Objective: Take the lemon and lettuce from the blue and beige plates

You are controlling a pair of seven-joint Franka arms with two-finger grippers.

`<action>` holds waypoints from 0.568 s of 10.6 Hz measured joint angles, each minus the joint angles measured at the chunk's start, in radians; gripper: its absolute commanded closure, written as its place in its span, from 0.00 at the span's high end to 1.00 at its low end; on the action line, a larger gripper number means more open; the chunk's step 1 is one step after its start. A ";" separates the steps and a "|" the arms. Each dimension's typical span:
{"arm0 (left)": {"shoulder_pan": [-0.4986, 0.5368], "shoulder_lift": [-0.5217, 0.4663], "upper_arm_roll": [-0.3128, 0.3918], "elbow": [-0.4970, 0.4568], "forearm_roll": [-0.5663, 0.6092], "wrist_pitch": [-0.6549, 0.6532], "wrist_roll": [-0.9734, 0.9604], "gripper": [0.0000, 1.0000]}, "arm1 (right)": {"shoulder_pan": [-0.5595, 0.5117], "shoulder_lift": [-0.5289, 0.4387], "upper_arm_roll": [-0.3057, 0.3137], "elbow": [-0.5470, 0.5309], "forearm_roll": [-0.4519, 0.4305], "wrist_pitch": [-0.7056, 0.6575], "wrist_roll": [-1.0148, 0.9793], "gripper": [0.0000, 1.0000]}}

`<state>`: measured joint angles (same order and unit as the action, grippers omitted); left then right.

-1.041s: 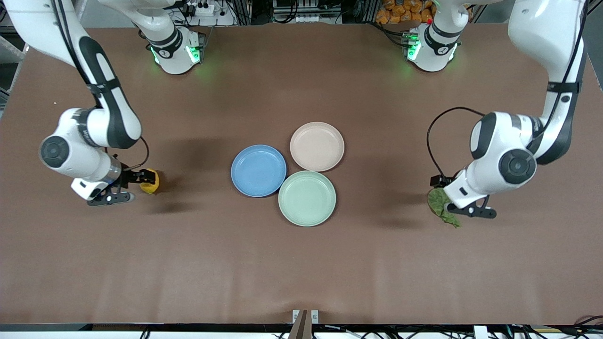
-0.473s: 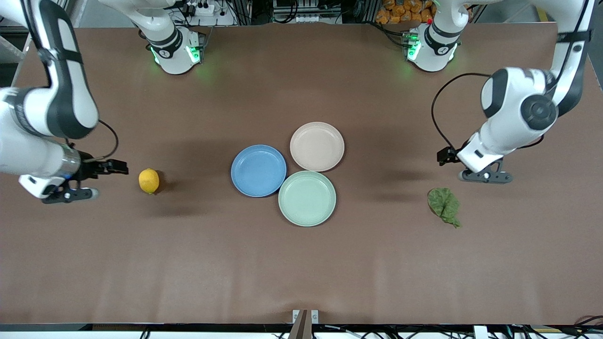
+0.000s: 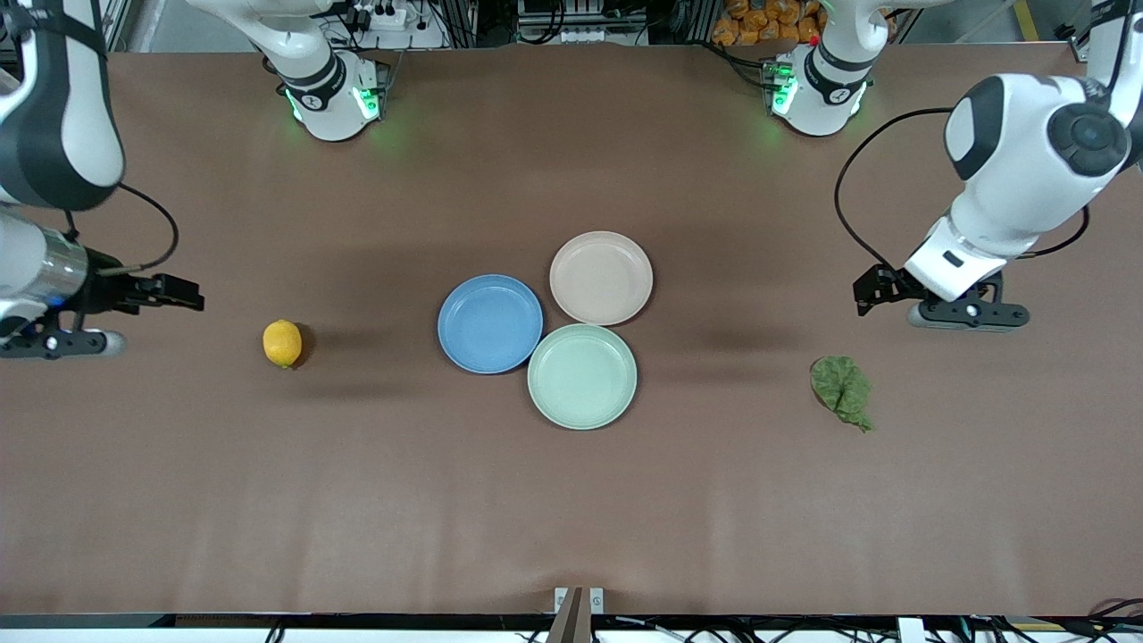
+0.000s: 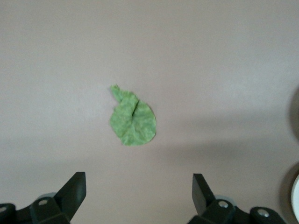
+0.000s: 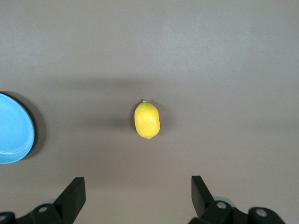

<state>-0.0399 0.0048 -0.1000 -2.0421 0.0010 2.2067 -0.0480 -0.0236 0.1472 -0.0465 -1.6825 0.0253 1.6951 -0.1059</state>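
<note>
The yellow lemon (image 3: 282, 343) lies on the bare table toward the right arm's end; it also shows in the right wrist view (image 5: 147, 120). The dark green lettuce (image 3: 841, 388) lies on the table toward the left arm's end, and in the left wrist view (image 4: 133, 120). The blue plate (image 3: 490, 323) and beige plate (image 3: 601, 278) sit empty at mid-table. My right gripper (image 3: 183, 295) (image 5: 138, 189) is open and empty, raised over bare table away from the lemon. My left gripper (image 3: 871, 290) (image 4: 139, 186) is open and empty, raised over bare table away from the lettuce.
A pale mint-green plate (image 3: 582, 376) sits empty, touching the blue and beige plates and nearer to the front camera than both. The blue plate's edge shows in the right wrist view (image 5: 14, 128).
Both grippers stayed open and rose. The right one drew back from the lemon toward the table's end. The left one lifted off the lettuce. Lemon and lettuce stay on the table.
</note>
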 measured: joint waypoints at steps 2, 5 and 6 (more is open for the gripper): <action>-0.001 -0.002 -0.014 0.052 0.000 -0.023 0.000 1.00 | -0.002 -0.024 -0.006 0.040 -0.001 -0.057 0.003 1.00; -0.002 -0.002 -0.028 0.122 0.000 -0.134 0.000 1.00 | -0.011 -0.036 -0.014 0.129 -0.001 -0.176 0.004 1.00; -0.003 -0.002 -0.030 0.152 0.000 -0.183 0.000 1.00 | -0.013 -0.037 -0.015 0.155 -0.001 -0.210 0.005 1.00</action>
<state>-0.0429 0.0028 -0.1296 -1.8900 0.0010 2.0237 -0.0480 -0.0367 0.1098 -0.0616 -1.5276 0.0240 1.4849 -0.1013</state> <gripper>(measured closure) 0.000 0.000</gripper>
